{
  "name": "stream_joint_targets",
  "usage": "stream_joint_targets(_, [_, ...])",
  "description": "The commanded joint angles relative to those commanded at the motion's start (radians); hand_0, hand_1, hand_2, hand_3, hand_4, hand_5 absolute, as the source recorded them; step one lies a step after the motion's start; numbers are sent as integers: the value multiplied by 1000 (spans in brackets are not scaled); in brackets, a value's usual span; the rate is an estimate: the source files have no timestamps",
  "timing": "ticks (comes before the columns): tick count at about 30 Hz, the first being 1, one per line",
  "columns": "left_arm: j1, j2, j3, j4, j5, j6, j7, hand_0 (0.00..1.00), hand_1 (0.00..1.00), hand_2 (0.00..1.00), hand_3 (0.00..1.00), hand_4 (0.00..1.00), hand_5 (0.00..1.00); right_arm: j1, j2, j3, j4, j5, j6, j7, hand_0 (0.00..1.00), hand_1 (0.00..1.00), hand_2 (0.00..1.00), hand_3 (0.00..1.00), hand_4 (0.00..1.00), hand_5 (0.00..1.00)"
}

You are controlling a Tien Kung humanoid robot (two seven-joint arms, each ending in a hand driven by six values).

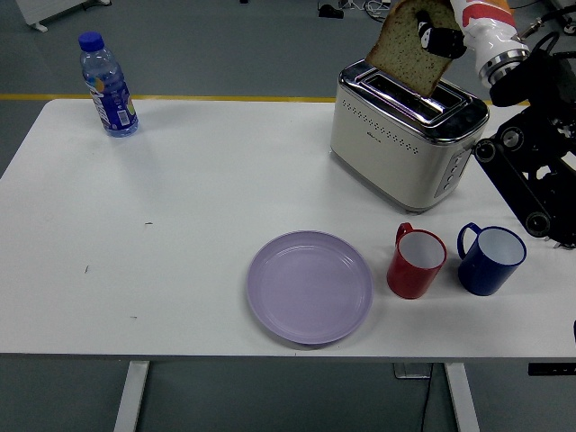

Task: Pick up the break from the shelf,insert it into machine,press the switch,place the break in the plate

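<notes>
your right hand (439, 39) had its dark fingers pinched on the upper part of the bread slice (409, 45), and that hold made sense: gripping near the top left the lower edge free to go in first. the slice hung above the toaster (407, 129), tilted rather than straight up, with its bottom edge close over the slots; whether it touched the metal rim could not be told from the head view. the arm came in from the right and crossed over the table's (180, 198) right end, which put the wrist high and to the right of the slice, so you could lower it without the forearm fouling the toaster body. the lever sat on the toaster's right end face, toward your arm, handy for the press afterwards. the purple plate (310, 286) lay in front near the table's edge, bare, a sensible landing spot well clear of the toaster. the red mug (416, 261) and blue mug (490, 258) stood just right of the plate, between it and your arm, so the later carry would have needed care there. a water bottle (107, 84) stood at the far left corner, out of the way. by my reading the insertion was not yet done; the slice needed squaring to a slot first. your left hand was nowhere in the frame.
</notes>
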Motion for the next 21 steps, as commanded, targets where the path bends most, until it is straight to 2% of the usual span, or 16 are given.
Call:
stream_joint_targets(10, [0,0,14,0,-13,2,1,599,455,422,546,289,933,39,22,-11,-112,16,16,-1,363,326,380,486,465,2])
stream_joint_targets(21, [-3,0,23,0,-24,4,2,599,451,420,546,290,931,59,44,-2,-176,12,15,-8,364,326,381,487,472,2])
